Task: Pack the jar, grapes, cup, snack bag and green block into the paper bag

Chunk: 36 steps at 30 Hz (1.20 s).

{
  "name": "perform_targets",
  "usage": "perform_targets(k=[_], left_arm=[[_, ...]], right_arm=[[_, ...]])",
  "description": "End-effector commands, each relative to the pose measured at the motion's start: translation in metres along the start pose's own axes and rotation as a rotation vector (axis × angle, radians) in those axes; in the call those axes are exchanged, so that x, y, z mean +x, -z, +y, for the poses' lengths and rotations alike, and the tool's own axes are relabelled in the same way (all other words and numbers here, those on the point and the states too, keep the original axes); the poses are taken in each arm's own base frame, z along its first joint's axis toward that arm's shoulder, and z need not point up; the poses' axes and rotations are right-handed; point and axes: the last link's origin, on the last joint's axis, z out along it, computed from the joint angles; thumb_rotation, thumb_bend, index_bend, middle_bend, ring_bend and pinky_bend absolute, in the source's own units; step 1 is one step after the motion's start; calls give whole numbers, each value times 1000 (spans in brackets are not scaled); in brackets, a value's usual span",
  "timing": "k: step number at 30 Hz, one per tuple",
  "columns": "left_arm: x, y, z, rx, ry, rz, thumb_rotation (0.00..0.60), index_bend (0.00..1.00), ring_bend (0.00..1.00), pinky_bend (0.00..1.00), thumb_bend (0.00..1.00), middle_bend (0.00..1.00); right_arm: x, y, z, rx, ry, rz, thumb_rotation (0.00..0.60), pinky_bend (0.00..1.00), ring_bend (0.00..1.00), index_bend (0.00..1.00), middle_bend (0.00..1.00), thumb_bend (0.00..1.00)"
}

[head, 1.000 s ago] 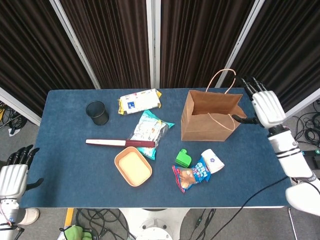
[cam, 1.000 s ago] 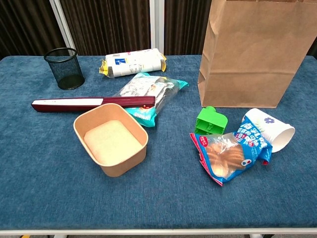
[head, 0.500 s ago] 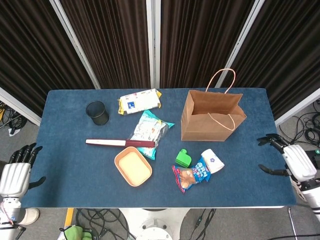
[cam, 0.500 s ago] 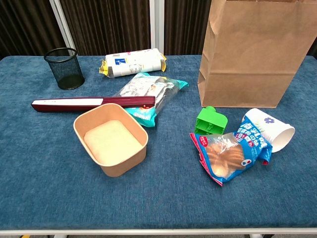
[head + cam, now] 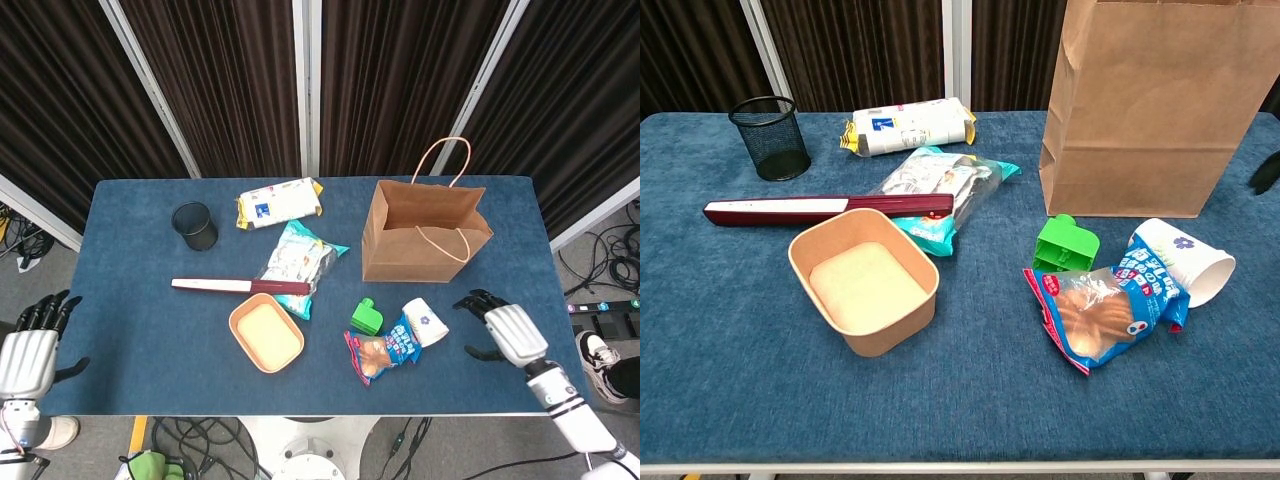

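The brown paper bag stands upright and open-topped at the table's back right. In front of it the green block sits beside the white cup, which lies on its side. The blue snack bag rests against the cup. My right hand hovers just right of the cup, fingers spread, holding nothing; only a dark fingertip shows in the chest view. My left hand hangs off the table's front left corner, fingers apart and empty. Neither view shows a jar or grapes.
A black mesh pot stands at the back left. A maroon flat stick, a tan paper tray, a teal snack pack and a white-and-yellow package lie around the table's middle.
My right hand left the bag's right rim, swung out past the table's right edge, then came in to just right of the cup. The left hand barely shifted.
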Motion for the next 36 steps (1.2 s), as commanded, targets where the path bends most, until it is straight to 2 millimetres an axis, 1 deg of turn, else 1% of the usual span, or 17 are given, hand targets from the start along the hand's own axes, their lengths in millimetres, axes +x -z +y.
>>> perform_targets(k=[1, 7, 15, 18, 21, 22, 25, 26, 29, 31, 34, 35, 36], left_arm=[[-1, 1, -1, 4, 3, -1, 600, 208, 135, 183, 66, 197], [-3, 1, -3, 5, 13, -3, 600, 209, 135, 183, 66, 197], [-5, -1, -4, 0, 23, -5, 600, 209, 135, 183, 67, 197], [-5, -1, -5, 0, 27, -4, 600, 208, 135, 183, 67, 197], [-5, 0, -6, 3, 28, -1, 600, 208, 136, 183, 67, 197], [-5, 1, -6, 4, 29, -1, 600, 208, 135, 183, 67, 197], [-6, 2, -6, 5, 31, 0, 600, 208, 135, 183, 67, 197], [-6, 2, -6, 5, 31, 0, 600, 208, 135, 183, 67, 197], [-6, 2, -6, 3, 31, 0, 600, 209, 135, 183, 65, 197], [-6, 2, -6, 3, 30, 1, 600, 208, 135, 183, 66, 197], [-4, 1, -6, 1, 29, 7, 600, 208, 135, 183, 66, 197], [-4, 1, -6, 1, 29, 7, 600, 209, 135, 183, 66, 197], [-4, 1, -6, 0, 29, 7, 600, 209, 135, 183, 67, 197]], right_arm=[[-16, -20, -6, 5, 24, -19, 600, 317, 127, 289, 255, 88], [-36, -35, -11, 5, 70, 5, 600, 310, 121, 290, 247, 97], [-57, -49, -15, 4, 57, 15, 600, 310, 126, 298, 255, 161], [-61, -53, -17, 13, 62, 42, 600, 318, 147, 359, 287, 213], [-61, -55, -17, 21, 76, 78, 600, 374, 209, 463, 363, 328], [-60, -55, -17, 23, 74, 85, 600, 394, 238, 509, 402, 365], [-54, -54, -17, 33, 71, 107, 600, 440, 313, 643, 498, 432], [-50, -52, -16, 38, 73, 123, 600, 455, 337, 673, 525, 445], [-36, -47, -16, 52, 79, 167, 600, 476, 376, 705, 571, 454], [-25, -43, -16, 63, 84, 202, 600, 477, 380, 714, 577, 454], [0, -31, -18, 98, 85, 270, 600, 478, 381, 716, 579, 454], [5, -29, -19, 107, 83, 284, 600, 478, 381, 716, 579, 453], [16, -24, -21, 124, 71, 314, 600, 478, 380, 716, 579, 453]])
